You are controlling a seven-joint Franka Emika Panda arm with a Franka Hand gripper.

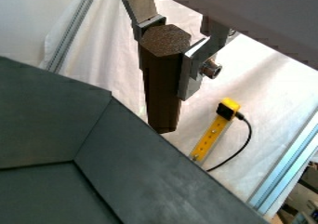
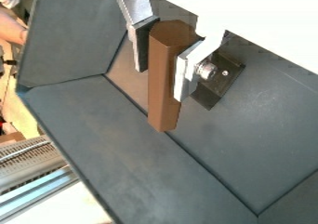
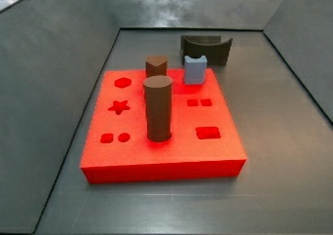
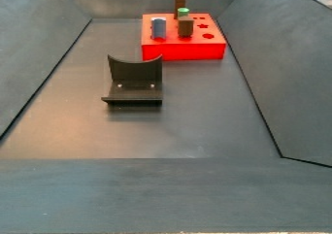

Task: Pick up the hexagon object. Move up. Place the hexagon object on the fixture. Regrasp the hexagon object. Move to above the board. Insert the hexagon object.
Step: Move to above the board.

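Hexagon object: nearest the wrist cameras, we saw the dark brown flat-sided peg (image 1: pixel 162 74) held tilted between the fingers, its free end well clear of the grey floor; it showed in both wrist views (image 2: pixel 165 74).
Gripper: we found the gripper (image 1: pixel 170 34) raised high above the enclosure, out of both side views; its silver finger plates (image 2: pixel 137 32) pressed against opposite flat sides of the peg near its upper end, so we judged the jaws clamped on the hexagon object.
Yellow part: in a wrist view we noted a yellow strip with a black cable (image 1: pixel 217 127) lying outside the enclosure, beyond the wall edge.
Board: we saw the bright red slab (image 3: pixel 208 156) lying flat on the floor in both side views (image 4: pixel 208 50), with star, circle, square and rectangle cut-outs in its top.
Round cylinder peg: a thick brown cylinder (image 3: pixel 158 108) stood upright in the board, toward the end away from the fixture.
Three-cornered peg: a shorter brown peg with a flat three-cornered top (image 3: pixel 155 67) stood upright behind the cylinder.
Light blue block: we saw it (image 3: pixel 194 69) at the board's far edge, just beside the fixture.
Fixture: the dark bracket (image 4: pixel 132 80) stood on the floor apart from the board's end in a side view, nothing resting on it; we also saw it behind the board (image 3: pixel 205 49).
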